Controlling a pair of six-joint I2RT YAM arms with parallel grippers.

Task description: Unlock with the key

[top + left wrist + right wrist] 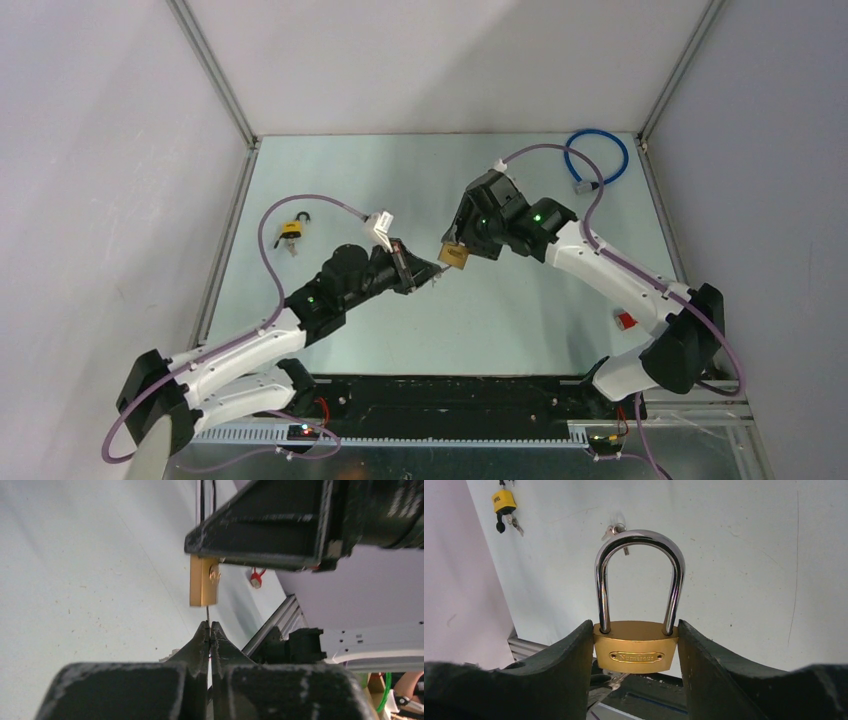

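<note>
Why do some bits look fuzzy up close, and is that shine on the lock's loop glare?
Right wrist view: padlock sharp, its shackle streaked with reflected light, so yes; the dark fingers gripping it look soft. Left wrist view: the near fingers pinching the key are blurred, likely too close to the lens; the padlock beyond is clearer. Top view: even light, only faint shadows.

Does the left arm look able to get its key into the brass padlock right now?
Probably yes. The left gripper pinches the key, aimed at the underside of the brass padlock, which the right gripper holds up; nothing stands between them.
</note>
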